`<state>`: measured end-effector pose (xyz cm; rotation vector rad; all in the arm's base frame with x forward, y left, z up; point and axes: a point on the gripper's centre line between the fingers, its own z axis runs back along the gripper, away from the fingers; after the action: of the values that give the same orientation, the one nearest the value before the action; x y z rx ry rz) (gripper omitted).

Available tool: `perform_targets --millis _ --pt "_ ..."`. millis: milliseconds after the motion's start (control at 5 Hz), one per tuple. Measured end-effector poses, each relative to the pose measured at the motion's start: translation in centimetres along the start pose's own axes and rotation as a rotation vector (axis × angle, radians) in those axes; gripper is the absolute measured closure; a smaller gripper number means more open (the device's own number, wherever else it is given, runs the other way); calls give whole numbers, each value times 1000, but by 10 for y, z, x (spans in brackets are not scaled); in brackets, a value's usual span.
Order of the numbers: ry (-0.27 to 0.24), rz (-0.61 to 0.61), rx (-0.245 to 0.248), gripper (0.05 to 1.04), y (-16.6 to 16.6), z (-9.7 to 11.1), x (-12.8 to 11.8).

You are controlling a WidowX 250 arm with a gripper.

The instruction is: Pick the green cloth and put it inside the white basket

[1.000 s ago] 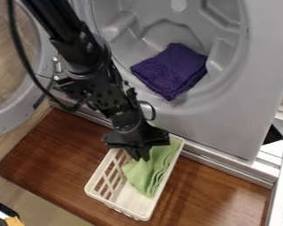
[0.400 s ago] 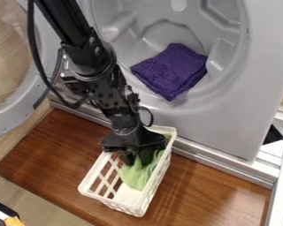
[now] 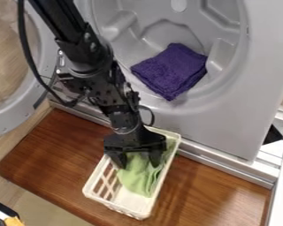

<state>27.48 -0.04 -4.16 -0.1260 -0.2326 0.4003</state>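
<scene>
Clearly, the green cloth [image 3: 136, 180] lies inside the white basket [image 3: 132, 202], bunched in loose folds from the middle towards the one o'clock end, with the basket's bare floor showing towards seven o'clock. Above it hangs the black hand [image 3: 138, 162], spread wide, its two fingers well apart, one towards nine o'clock and the other towards three. Whether the fingertips touch the cloth, I cannot tell. The arm [image 3: 97, 79] slants down from eleven o'clock, with a black cable [image 3: 27, 57] looping along its nine o'clock side.

The basket stands near six o'clock on a brown wooden worktop [image 3: 55, 154], just beside a grey machine [image 3: 220, 128]. Inside the machine's round opening, towards twelve o'clock, rests a folded purple cloth [image 3: 170, 70]. Its round door [image 3: 11, 117] stands open towards ten o'clock.
</scene>
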Motion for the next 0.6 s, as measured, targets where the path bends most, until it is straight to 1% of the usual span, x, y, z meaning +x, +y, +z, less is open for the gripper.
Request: perform_targets --millis 400,600 --pt "-28 -30 -33 84 -9 25 8" --pt "-70 -48 -71 84 -13 47 15"
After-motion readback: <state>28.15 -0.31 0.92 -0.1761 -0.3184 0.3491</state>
